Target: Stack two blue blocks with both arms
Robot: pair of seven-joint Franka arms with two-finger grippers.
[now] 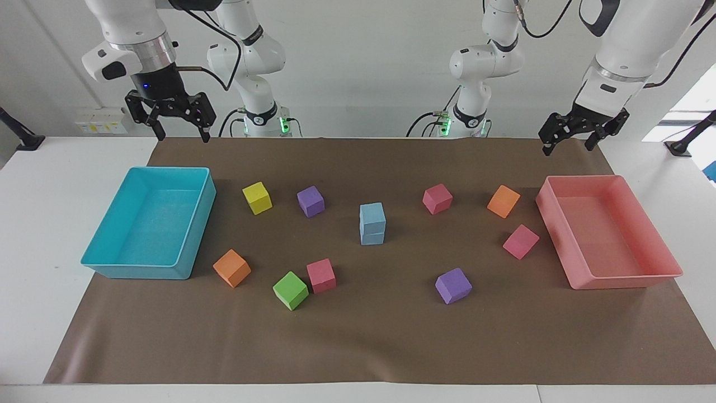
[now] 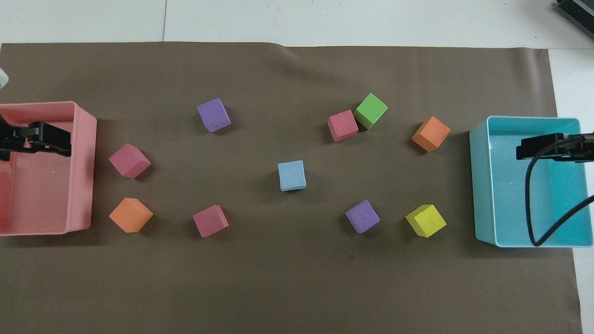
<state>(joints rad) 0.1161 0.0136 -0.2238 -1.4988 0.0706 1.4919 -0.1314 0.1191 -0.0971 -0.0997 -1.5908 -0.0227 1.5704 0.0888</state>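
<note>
Sky-blue foam is what catches the eye first: the two blue blocks (image 1: pixel 372 224) stand stacked one on the other in the middle of the brown mat (image 1: pixel 369 341), the upper cube sitting squarely on the lower, so from the overhead view they read as a single square (image 2: pixel 292 176). Nothing touches them.

Both arms are up and away from the stack. The right gripper (image 1: pixel 178 131) hangs in the air over the turquoise tray (image 1: pixel 89 257), at the right arm's end of the table, with its fingers spread wide and nothing between them. The left gripper (image 1: pixel 568 144) hangs over the pink tray (image 1: pixel 626 280) at the left arm's end; its fingers look parted and empty too, though from this angle I would only say probably.

Loose cubes lie scattered around the stack. Toward the turquoise tray sit a yellow cube (image 1: pixel 257 197) and a purple cube (image 1: pixel 310 201), both nearer the robots than the stack; farther out lie an orange cube (image 1: pixel 231 268), a green cube (image 1: pixel 290 290) and a pink cube (image 1: pixel 321 275), the last two just beside each other. Toward the pink tray there is a pink cube (image 1: pixel 437 198), an orange cube (image 1: pixel 503 201), another pink one (image 1: pixel 521 241) and a second purple cube (image 1: pixel 453 285).
</note>
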